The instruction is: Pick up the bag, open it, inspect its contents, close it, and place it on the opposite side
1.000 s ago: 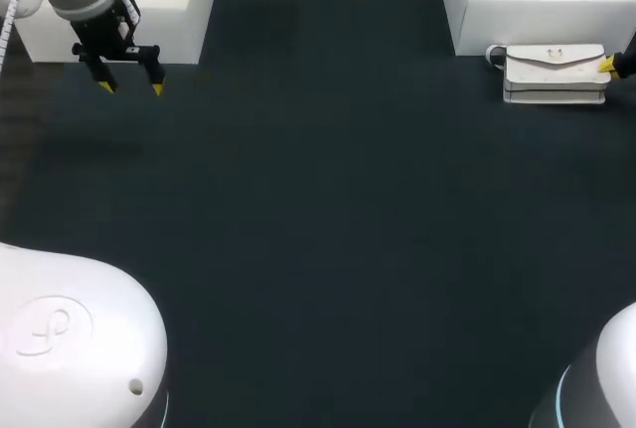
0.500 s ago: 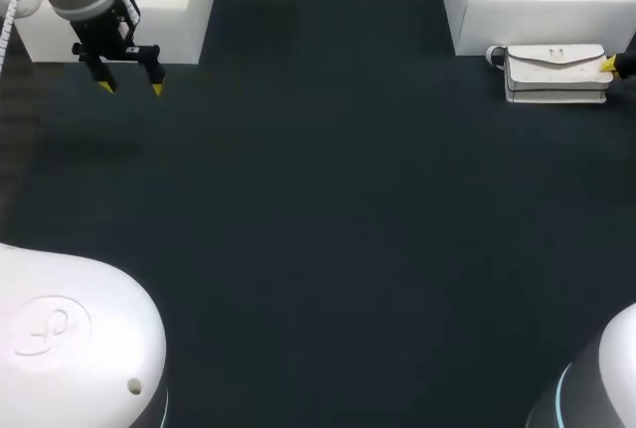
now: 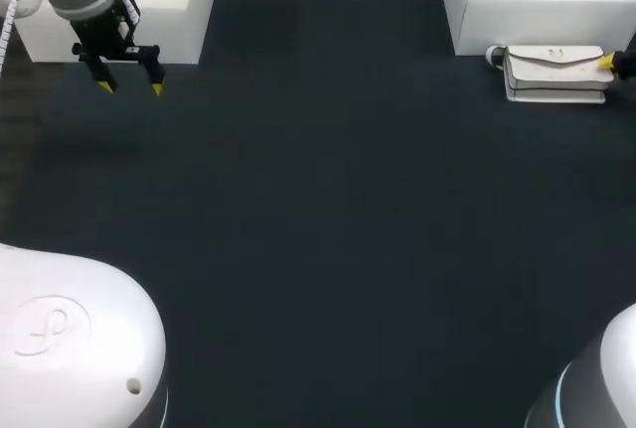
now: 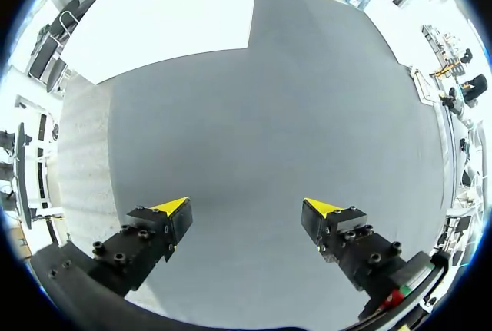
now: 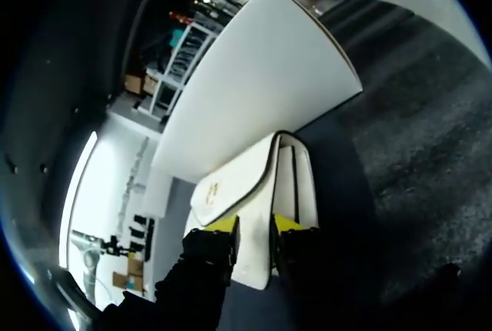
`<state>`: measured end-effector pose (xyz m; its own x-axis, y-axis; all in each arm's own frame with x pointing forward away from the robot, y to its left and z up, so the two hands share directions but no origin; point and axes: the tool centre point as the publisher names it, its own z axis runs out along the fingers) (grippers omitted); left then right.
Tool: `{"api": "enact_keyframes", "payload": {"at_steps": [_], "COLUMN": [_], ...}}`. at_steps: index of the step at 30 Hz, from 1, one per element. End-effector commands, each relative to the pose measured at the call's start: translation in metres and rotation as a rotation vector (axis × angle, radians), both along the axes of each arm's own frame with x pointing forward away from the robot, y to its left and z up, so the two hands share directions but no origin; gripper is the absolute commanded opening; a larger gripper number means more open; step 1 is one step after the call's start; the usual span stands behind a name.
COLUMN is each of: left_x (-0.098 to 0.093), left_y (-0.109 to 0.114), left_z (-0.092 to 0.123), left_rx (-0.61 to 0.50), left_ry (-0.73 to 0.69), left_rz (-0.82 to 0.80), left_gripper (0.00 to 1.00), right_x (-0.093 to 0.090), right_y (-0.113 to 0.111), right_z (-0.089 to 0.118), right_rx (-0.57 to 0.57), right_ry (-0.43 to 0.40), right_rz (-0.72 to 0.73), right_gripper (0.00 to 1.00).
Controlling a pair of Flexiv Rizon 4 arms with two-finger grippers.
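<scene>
The white bag (image 3: pixel 555 72) lies flat at the table's far right, against the foot of a white box (image 3: pixel 537 6). My right gripper (image 3: pixel 608 64) is at its right end, only its yellow tip showing in the head view. In the right wrist view the bag (image 5: pixel 254 177) lies ahead of the right gripper (image 5: pixel 254 223). The fingers stand a little apart, straddling the edge of the bag's flap, so the gripper is open. My left gripper (image 3: pixel 129 86) hangs wide open over the far left of the table, with nothing between the left gripper's (image 4: pixel 246 210) fingers.
A second white box (image 3: pixel 149 6) stands at the far left corner, just behind my left gripper, and shows in the left wrist view as the white box (image 4: pixel 169 24). Dark mat (image 3: pixel 318 210) covers the table between the two boxes.
The bag has stayed in place on the table. My right gripper's fingers have parted a little at its end. The left arm has not moved.
</scene>
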<state>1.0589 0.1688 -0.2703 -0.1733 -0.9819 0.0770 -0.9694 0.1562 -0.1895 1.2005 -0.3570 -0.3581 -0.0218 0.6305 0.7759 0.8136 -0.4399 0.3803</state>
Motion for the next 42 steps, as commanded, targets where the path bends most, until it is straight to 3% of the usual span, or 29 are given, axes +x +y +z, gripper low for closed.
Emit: {"api": "enact_keyframes", "payload": {"at_steps": [1,18,28,33,42], "left_x": [0.0,0.0,0.0,0.0,0.0], "left_y": [0.0,0.0,0.0,0.0,0.0], "left_z": [0.0,0.0,0.0,0.0,0.0], "left_rx": [0.001,0.001,0.001,0.001,0.001], "left_ry": [-0.001,-0.001,-0.001,-0.001,-0.001], "left_rz": [0.001,0.001,0.001,0.001,0.001], "left_gripper": [1.0,1.0,1.0,1.0,1.0], "right_x": [0.009,-0.019,-0.047,-0.058,-0.078], "right_y": [-0.008,-0.028,-0.01,-0.002,0.014], "right_z": [-0.003,0.038,0.072,0.078,0.089], "right_rx": [0.017,-0.296,-0.447,-0.496,-0.573], "right_ry": [0.553,0.585,0.701,0.763,0.746], "right_rz": [0.717,0.538,0.494,0.416,0.227], "right_gripper": [1.0,1.0,1.0,1.0,1.0]}}
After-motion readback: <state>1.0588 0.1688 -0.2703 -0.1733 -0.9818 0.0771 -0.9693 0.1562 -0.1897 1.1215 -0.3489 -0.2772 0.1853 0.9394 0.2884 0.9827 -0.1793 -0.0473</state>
